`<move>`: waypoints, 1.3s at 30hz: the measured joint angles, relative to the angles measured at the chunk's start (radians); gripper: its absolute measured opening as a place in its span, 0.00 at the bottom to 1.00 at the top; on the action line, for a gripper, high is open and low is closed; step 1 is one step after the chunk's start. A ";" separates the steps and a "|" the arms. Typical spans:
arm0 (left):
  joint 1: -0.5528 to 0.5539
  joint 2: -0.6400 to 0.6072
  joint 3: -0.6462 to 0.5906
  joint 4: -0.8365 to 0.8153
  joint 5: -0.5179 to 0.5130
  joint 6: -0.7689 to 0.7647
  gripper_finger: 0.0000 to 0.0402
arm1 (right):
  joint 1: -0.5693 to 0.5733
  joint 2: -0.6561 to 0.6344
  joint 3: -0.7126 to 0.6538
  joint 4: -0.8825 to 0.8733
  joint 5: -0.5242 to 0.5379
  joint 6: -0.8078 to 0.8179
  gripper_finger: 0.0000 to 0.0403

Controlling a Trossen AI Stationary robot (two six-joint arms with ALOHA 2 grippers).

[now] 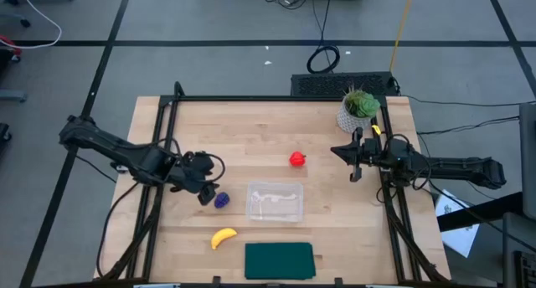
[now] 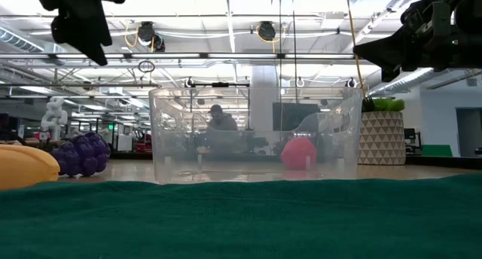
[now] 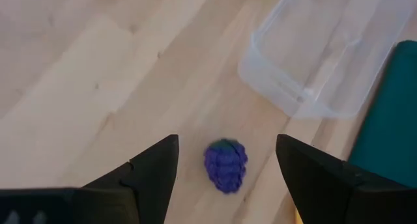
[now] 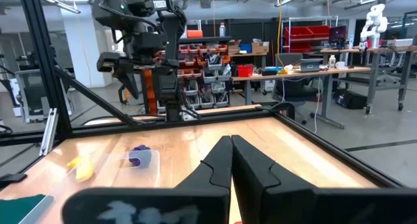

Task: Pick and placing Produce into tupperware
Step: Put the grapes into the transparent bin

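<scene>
The left claw (image 1: 203,190) hangs open directly above the purple grape cluster (image 1: 221,200), fingers spread to either side of it in the left wrist view and not yet touching it; the first pick appears to be the step in hand. The grape cluster lies on the desk (image 1: 209,129) at about 9 o'clock from the tupperware (image 1: 275,201), just beside its short wall. By the look of it, the next move calls for a straight drop until the fingers bracket the cluster, a close, then a lift and a short carry toward 3 o'clock over the container's rim.

One yellow banana (image 1: 223,237) rests at about 7 o'clock from the tupperware, near the one dark green mat (image 1: 279,260) at 6 o'clock. The tupperware itself, one clear container at the desk's middle, holds no produce. One red strawberry (image 1: 297,159) sits at roughly 1 o'clock from it, a little apart.

At the far right the right claw (image 1: 355,156) waits with fingers pressed together, empty, beside the one potted plant (image 1: 358,109) at the desk's 2 o'clock corner.

Count: three pieces of produce, all outside; one container; two arms.
</scene>
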 joint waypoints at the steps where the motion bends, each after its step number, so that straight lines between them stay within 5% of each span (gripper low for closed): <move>1: 0.000 0.007 0.000 -0.002 0.017 -0.016 0.66 | 0.000 0.000 0.000 -0.003 0.000 0.004 0.00; 21: 0.001 0.241 0.000 -0.004 0.176 -0.162 0.66 | 0.000 0.000 0.000 -0.009 0.000 0.025 0.00; 39: 0.045 0.287 -0.001 0.087 0.212 -0.020 0.66 | 0.000 0.000 0.000 -0.010 0.000 0.044 0.00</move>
